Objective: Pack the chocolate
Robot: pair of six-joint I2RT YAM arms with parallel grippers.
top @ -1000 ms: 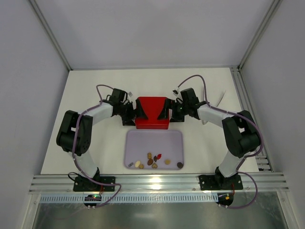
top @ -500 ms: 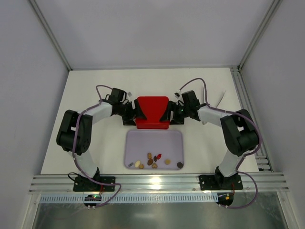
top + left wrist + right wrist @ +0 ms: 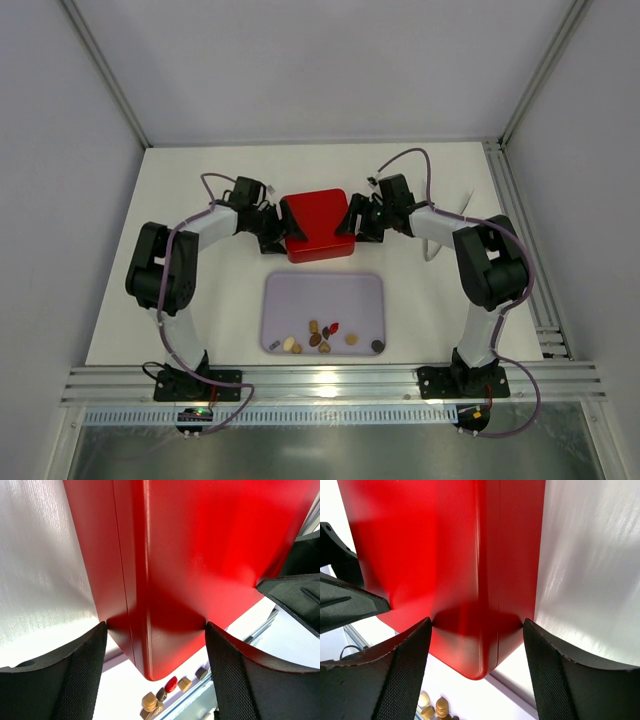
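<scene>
The left end effector (image 3: 155,627) is partly closed, with the left side of the red box (image 3: 320,222) pinched between its two black fingers. The right end effector (image 3: 477,622) holds the right side of the same box the same way. So the box sits between two arms, and it looks a bit turned, but flat on the white bench (image 3: 200,180). The chocolate (image 3: 322,338) lies in a small bunch at the near end of the lilac tray (image 3: 300,290), which sits just in front of the box. No sweet is in the box that I can see. The danger is that each hold is only on the smooth edge. If one arm pulls harder or goes faster than the other, the box could twist and slip out. Then it might bump the tray and knock the sweets all over.
</scene>
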